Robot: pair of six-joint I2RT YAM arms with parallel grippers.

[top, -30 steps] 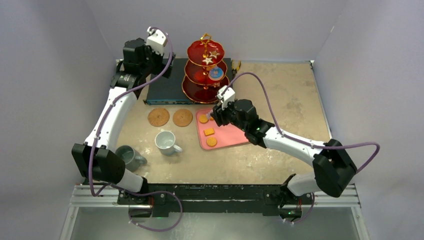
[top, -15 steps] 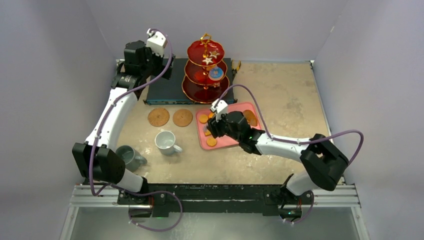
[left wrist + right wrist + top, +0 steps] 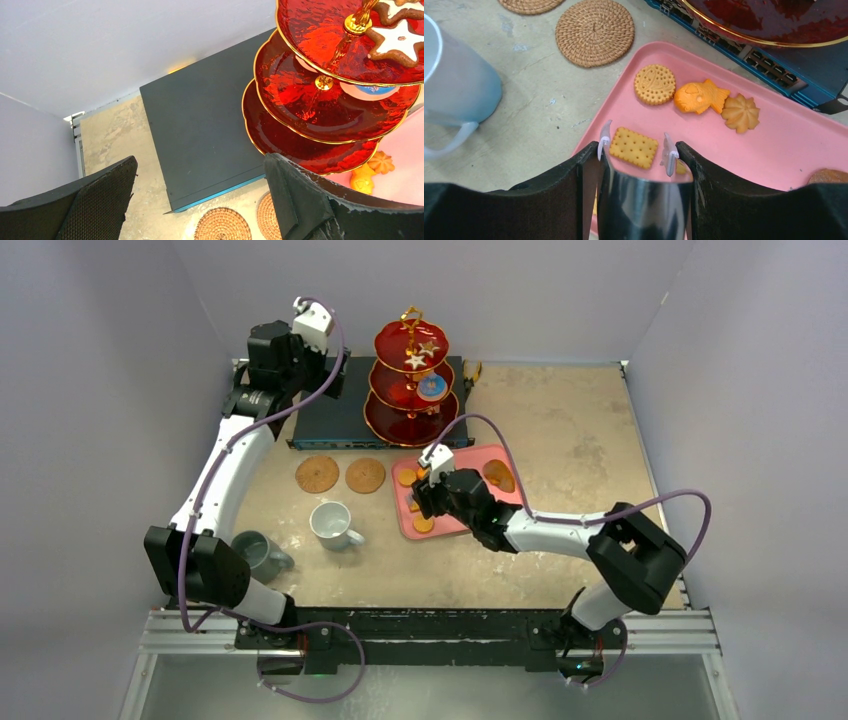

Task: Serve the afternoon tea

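The red three-tier stand (image 3: 412, 380) stands on the dark box, with star biscuits (image 3: 400, 40) on its top tier. My left gripper (image 3: 200, 165) hangs open and empty beside it, above the box. My right gripper (image 3: 638, 150) is shut on metal tongs (image 3: 644, 200). The tongs' clear tips stand on either side of a rectangular cracker (image 3: 634, 146) on the pink tray (image 3: 774, 150), apart from it. A round biscuit (image 3: 654, 84), a fish pastry (image 3: 699, 96) and a flower cookie (image 3: 740, 113) lie further along the tray.
Two cork coasters (image 3: 317, 474) (image 3: 365, 475) lie left of the tray, and the white mug (image 3: 330, 523) is in front of them. The grey mug (image 3: 255, 552) sits by the left arm's base. The flat electronics box (image 3: 335, 410) is at the back.
My right arm has moved down over the tray's near-left part, bringing the tongs round the cracker; their tips stand a little wider. The left arm has not moved.
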